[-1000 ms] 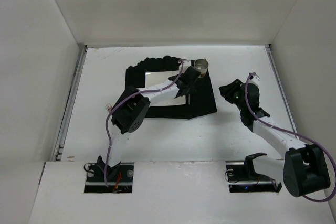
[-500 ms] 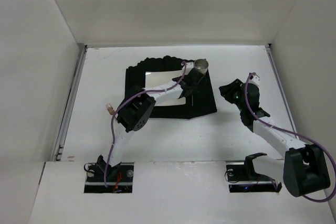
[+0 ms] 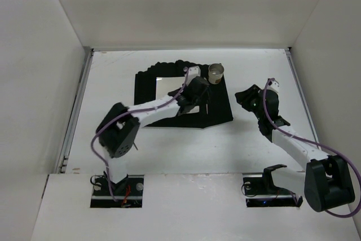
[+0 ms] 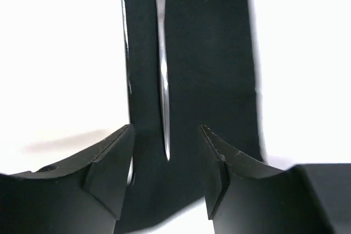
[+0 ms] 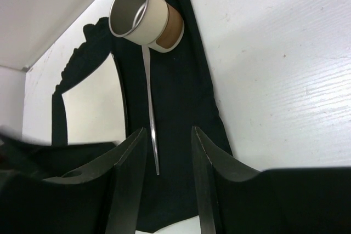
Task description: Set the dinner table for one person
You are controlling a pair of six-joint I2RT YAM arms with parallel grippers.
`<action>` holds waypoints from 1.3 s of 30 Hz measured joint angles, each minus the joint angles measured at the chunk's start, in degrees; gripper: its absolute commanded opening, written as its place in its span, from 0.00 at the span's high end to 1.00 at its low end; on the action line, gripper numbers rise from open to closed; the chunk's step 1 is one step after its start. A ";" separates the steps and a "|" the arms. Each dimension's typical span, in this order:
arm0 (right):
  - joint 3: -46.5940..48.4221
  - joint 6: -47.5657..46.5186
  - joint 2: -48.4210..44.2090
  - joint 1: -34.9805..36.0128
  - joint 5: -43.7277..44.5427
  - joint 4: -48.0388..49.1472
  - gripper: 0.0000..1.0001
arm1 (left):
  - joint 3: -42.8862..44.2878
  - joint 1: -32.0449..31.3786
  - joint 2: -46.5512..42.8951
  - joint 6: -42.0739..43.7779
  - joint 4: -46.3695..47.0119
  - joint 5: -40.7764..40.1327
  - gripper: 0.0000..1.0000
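The white dinner table (image 3: pixel 107 88) carries a black placemat (image 3: pixel 217 111) with a square white plate (image 3: pixel 166 86) on it. A cream cup (image 3: pixel 215 72) stands upright on the mat's far right corner. A thin silver knife (image 4: pixel 163 80) lies on the mat strip right of the plate, and also shows in the right wrist view (image 5: pixel 151 113). My left gripper (image 3: pixel 194 95) is open and empty, low over the mat at the knife's near end (image 4: pixel 166 128). My right gripper (image 3: pixel 243 95) is open and empty just off the mat's right edge, facing the knife and cup (image 5: pixel 143 15).
Grey rails (image 3: pixel 76 111) run along the table's side edges, with white walls on three sides. The left arm (image 3: pixel 152 105) lies across the plate and the mat's near left part. Bare white tabletop (image 5: pixel 274 53) lies right of the mat.
My left gripper has drawn back from the cup toward the near side along the knife. Its elbow has swung left and nearer. The cup stays standing. The right arm has not moved.
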 measured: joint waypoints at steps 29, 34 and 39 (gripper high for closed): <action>0.02 -0.24 4.13 1.97 0.00 1.07 0.65 | -54.10 30.58 -51.25 -2.08 -8.26 -9.22 0.72; 0.02 -0.24 4.13 1.99 0.00 1.14 0.64 | -54.23 30.62 -49.13 -2.34 -7.02 -9.16 0.73; 0.02 -0.24 4.15 1.99 0.00 1.14 0.64 | -54.86 30.71 -47.80 -3.15 -5.95 -9.73 0.75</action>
